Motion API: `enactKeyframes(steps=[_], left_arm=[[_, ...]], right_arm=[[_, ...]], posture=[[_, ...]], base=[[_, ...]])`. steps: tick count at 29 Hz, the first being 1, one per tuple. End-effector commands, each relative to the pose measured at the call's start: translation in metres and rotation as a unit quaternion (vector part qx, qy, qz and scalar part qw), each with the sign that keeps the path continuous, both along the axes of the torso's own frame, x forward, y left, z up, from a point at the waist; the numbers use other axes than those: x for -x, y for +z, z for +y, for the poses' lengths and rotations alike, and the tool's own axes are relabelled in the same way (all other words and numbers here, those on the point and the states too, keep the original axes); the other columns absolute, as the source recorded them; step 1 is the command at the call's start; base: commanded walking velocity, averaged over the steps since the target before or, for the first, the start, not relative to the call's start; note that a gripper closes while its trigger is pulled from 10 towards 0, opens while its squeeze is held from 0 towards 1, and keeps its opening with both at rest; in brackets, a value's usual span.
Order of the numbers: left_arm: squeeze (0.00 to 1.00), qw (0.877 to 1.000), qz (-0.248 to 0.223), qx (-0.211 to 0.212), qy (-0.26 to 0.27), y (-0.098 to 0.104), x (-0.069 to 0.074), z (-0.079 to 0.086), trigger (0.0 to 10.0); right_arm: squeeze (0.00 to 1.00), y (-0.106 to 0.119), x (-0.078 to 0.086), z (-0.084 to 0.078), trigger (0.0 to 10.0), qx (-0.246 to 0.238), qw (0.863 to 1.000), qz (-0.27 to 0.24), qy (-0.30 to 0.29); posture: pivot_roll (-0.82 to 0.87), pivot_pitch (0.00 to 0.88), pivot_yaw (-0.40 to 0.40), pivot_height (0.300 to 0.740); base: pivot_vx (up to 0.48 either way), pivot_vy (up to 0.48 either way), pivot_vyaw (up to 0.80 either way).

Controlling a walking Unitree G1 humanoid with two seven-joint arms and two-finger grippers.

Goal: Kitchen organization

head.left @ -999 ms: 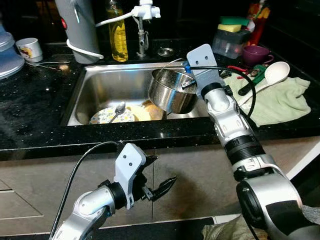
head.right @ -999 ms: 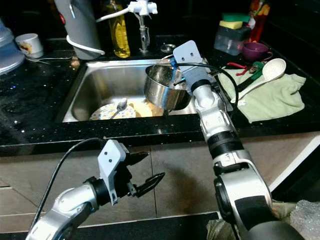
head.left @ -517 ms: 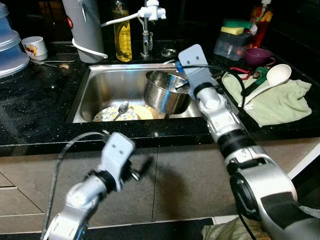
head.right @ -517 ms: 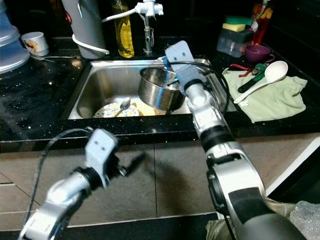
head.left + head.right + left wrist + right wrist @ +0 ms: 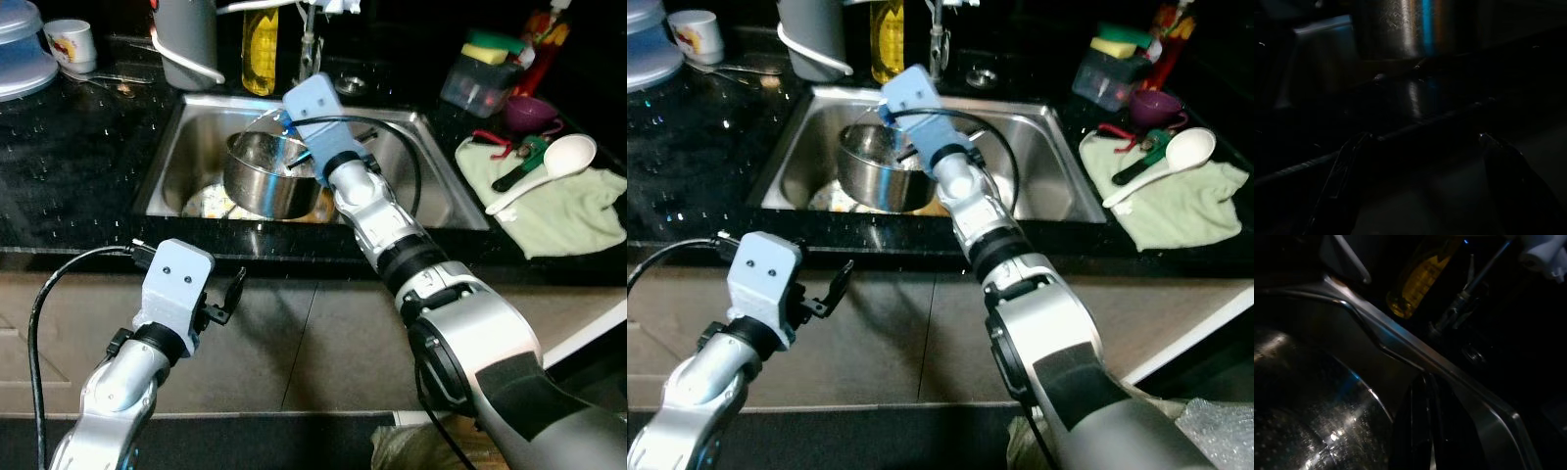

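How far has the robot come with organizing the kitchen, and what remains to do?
Done: a white spoon and a green-handled tool lie on the green towel.
In hand: the right gripper holds the steel pot by its wire handle over the sink.
Left: a patterned plate lies under the pot in the sink. The left gripper hangs open before the cabinet.

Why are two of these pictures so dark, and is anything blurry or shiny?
Left wrist view: very dim, under the counter's shade; only faint glints on the steel pot and the left pincer as open silhouettes. Right wrist view: dark too, with sparkle on the pot. Eye views: somewhat blurred but well lit, with glare on the sink walls.
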State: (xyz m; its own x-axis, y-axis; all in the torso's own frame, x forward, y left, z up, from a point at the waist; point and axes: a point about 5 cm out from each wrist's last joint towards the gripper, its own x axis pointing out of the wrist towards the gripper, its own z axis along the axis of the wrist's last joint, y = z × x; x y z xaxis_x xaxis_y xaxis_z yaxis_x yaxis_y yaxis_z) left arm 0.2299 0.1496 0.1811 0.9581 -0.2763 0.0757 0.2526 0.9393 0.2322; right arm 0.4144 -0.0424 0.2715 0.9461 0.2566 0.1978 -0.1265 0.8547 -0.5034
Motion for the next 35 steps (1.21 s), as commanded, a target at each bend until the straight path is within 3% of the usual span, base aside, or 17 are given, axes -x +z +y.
enactKeyframes(steps=[1, 2, 3, 6, 11, 19, 28, 32, 35], left_arm=[[0.0, 0.998, 0.041, 0.018, -0.033, -0.01, 0.008, -0.012, 10.0], [0.0, 0.996, 0.058, 0.027, -0.067, -0.013, 0.017, -0.022, 10.0], [0.0, 0.996, 0.058, 0.027, -0.067, -0.013, 0.017, -0.022, 10.0], [0.0, 0.988, 0.089, 0.043, -0.119, -0.016, 0.035, -0.04, 10.0], [0.0, 0.985, 0.104, 0.045, -0.127, -0.012, 0.049, -0.044, 10.0], [0.0, 0.986, 0.108, 0.044, -0.121, -0.01, 0.054, -0.042, 10.0], [0.0, 0.985, 0.112, 0.043, -0.122, -0.009, 0.054, -0.045, 10.0], [0.0, 0.985, 0.114, 0.042, -0.123, -0.008, 0.054, -0.046, 10.0], [0.0, 0.985, 0.114, 0.041, -0.124, -0.008, 0.053, -0.046, 10.0]], right_arm=[[0.0, -0.006, 0.0, 0.002, 10.0, 0.012, 1.0, 0.011, -0.004], [0.0, -0.009, 0.0, 0.002, 10.0, 0.018, 1.0, 0.015, -0.006], [0.0, -0.009, 0.0, 0.002, 10.0, 0.018, 1.0, 0.015, -0.006], [0.0, -0.009, -0.001, 0.001, 10.0, 0.027, 0.999, 0.015, -0.012], [0.0, 0.001, -0.002, 0.002, 10.0, 0.006, 1.0, 0.007, -0.016], [0.0, 0.009, 0.001, 0.016, 10.0, 0.024, 1.0, -0.012, -0.002], [0.0, 0.01, 0.002, 0.018, 10.0, 0.049, 0.998, -0.026, 0.0], [0.0, 0.005, 0.002, 0.02, 10.0, 0.13, 0.991, -0.038, 0.007], [0.0, 0.003, 0.002, 0.019, 10.0, 0.148, 0.988, -0.034, 0.013]], posture=[[0.16, 0.171, -0.184, 0.74], [0.17, 0.183, -0.188, 0.74], [0.17, 0.183, -0.188, 0.74], [0.17, 0.209, -0.191, 0.74], [0.17, 0.234, -0.191, 0.74], [0.18, 0.243, -0.189, 0.74], [0.17, 0.236, -0.187, 0.74], [0.17, 0.223, -0.186, 0.74], [0.16, 0.218, -0.185, 0.74]], base=[[0.0, 0.0, 0.0], [0.0, 0.0, 0.0], [0.0, 0.0, 0.0], [0.0, 0.0, 0.0], [0.0, 0.0, 0.0], [0.0, 0.0, 0.0], [0.0, 0.0, 0.0], [0.0, 0.0, 0.0], [0.0, 0.0, 0.0]])
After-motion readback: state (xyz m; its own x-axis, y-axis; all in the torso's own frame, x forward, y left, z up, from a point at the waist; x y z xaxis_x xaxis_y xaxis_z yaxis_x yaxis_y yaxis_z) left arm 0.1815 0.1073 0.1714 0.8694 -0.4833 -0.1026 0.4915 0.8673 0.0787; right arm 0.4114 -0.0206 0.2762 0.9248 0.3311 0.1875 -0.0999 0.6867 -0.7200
